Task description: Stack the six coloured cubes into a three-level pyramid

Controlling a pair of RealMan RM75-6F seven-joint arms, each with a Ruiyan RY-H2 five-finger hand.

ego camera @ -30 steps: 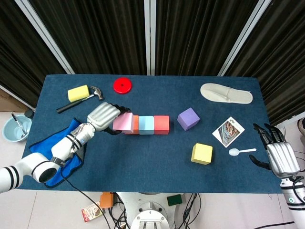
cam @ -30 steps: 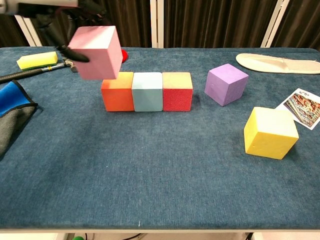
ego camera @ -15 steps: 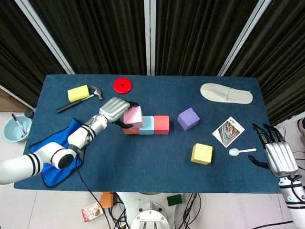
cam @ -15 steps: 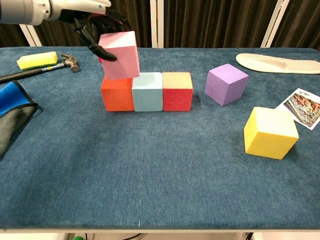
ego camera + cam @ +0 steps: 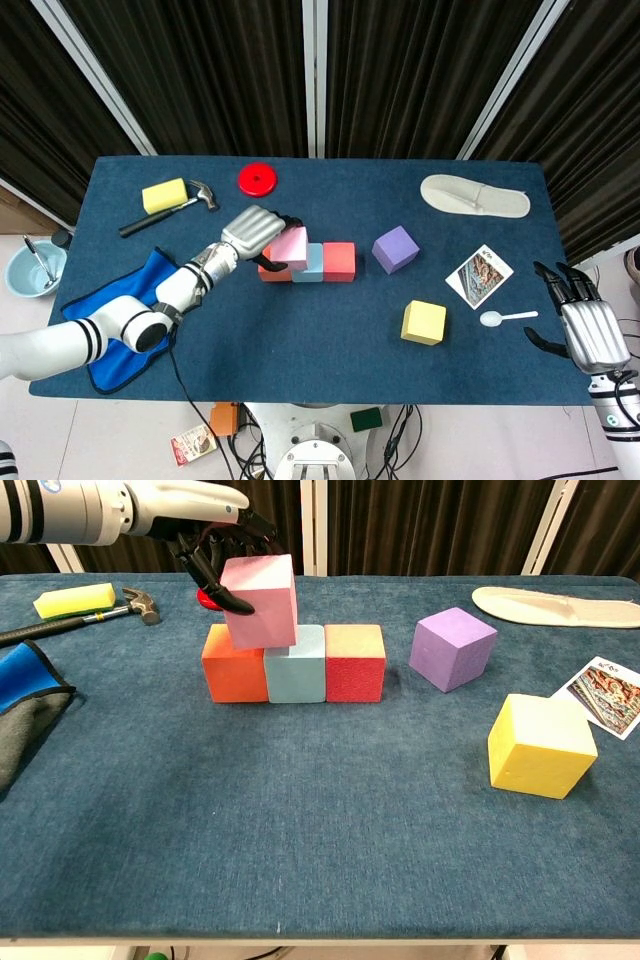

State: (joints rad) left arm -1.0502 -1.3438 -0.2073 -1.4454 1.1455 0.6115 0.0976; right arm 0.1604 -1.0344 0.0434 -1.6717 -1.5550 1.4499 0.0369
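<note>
The blue table (image 5: 300, 330) carries a base row of three cubes: the orange cube (image 5: 232, 676), the light-blue cube (image 5: 296, 670) and the red cube (image 5: 354, 664), touching side by side. At about two o'clock from the row stands the purple cube (image 5: 453, 647); at about four o'clock sits the yellow cube (image 5: 541, 745), well apart. The left hand (image 5: 205, 525) pinches the pink cube (image 5: 260, 601) from the left, dark thumb on its front face, fingers behind it. The cube sits tilted over the orange and light-blue seam. Released askew, it may slide off or nudge the row apart. The right hand (image 5: 585, 325) hangs at the table's four o'clock edge, fingers spread, holding nothing.
</note>
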